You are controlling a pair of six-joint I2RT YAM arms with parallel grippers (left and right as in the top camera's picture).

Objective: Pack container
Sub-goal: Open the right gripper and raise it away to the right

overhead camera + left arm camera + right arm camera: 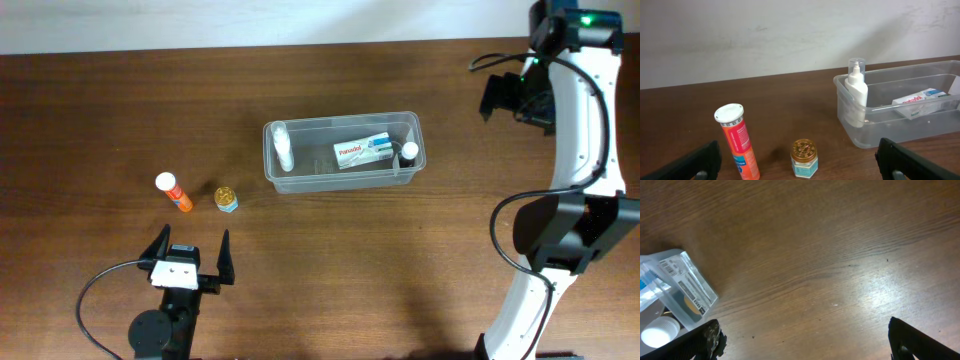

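Note:
The clear container sits mid-table. Inside it lie a white spray bottle, a white box and a small white-capped bottle. Left of the container, an orange tube and a gold-lidded jar stand on the table. My left gripper is open just in front of them, holding nothing. In the left wrist view the tube and jar stand between the spread fingers, with the container behind on the right. My right gripper is open and empty, off to the container's right.
The right wrist view shows bare wood between the open right gripper fingers, with the container's corner and a white cap at the lower left. A pale wall borders the table's far edge.

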